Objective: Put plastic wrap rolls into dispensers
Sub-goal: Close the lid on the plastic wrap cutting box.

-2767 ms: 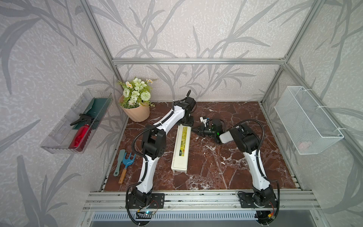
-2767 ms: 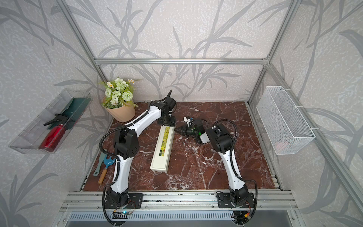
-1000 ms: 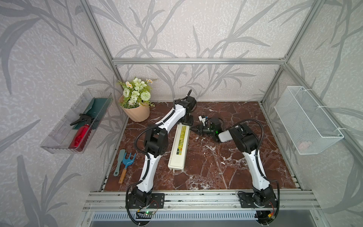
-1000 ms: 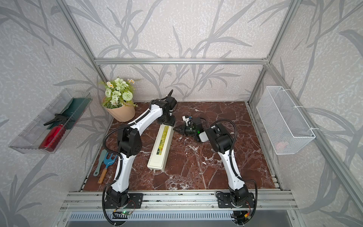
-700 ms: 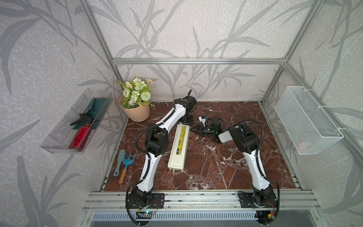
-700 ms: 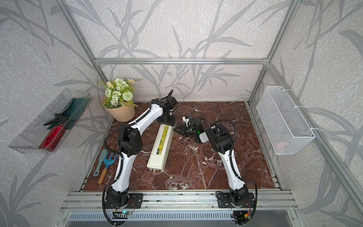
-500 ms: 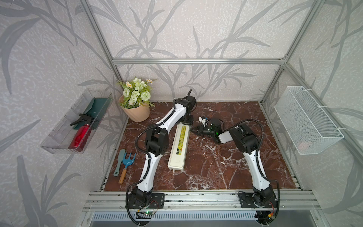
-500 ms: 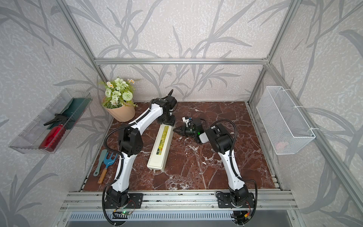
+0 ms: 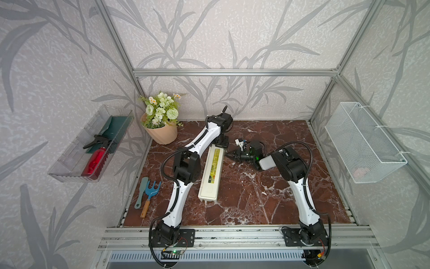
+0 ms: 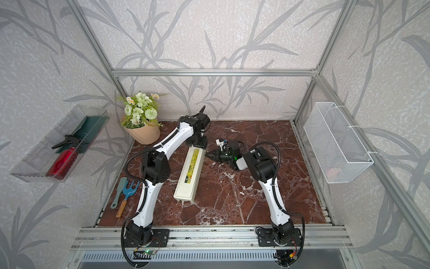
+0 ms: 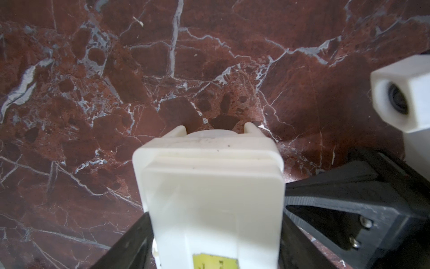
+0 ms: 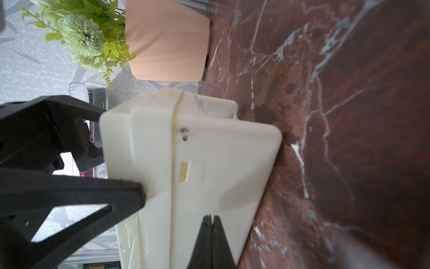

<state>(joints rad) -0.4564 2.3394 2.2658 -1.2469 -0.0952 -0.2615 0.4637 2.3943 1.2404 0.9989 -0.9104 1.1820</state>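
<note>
Centrally, the dispenser (image 9: 210, 177) lies flat on the red marble table (image 9: 256, 200), lid down and yellow-green label up. Its long axis runs from near the front edge toward the back wall, and both top views agree on this.

Left gripper (image 9: 220, 144): set over the far end of the box, jaws spread wide astride it. In the left wrist view the black fingers (image 11: 337, 198) flank the cream end (image 11: 209, 186) on both sides. They stand so close to it that one cannot tell whether they press on it.

Right gripper (image 9: 227, 153): jaws pressed together to a point and holding nothing. It lies low and sideways, with its tip just beside the right long side of the box near that same far end. In the right wrist view the joined tips (image 12: 210, 220) point at the side wall (image 12: 221, 151), touching it or just short of it.

Surroundings: a flower pot (image 9: 162, 136) at the back left corner, a blue hand rake (image 9: 151, 192) by the left edge, and a white wire basket (image 9: 363, 144) on the right wall.
</note>
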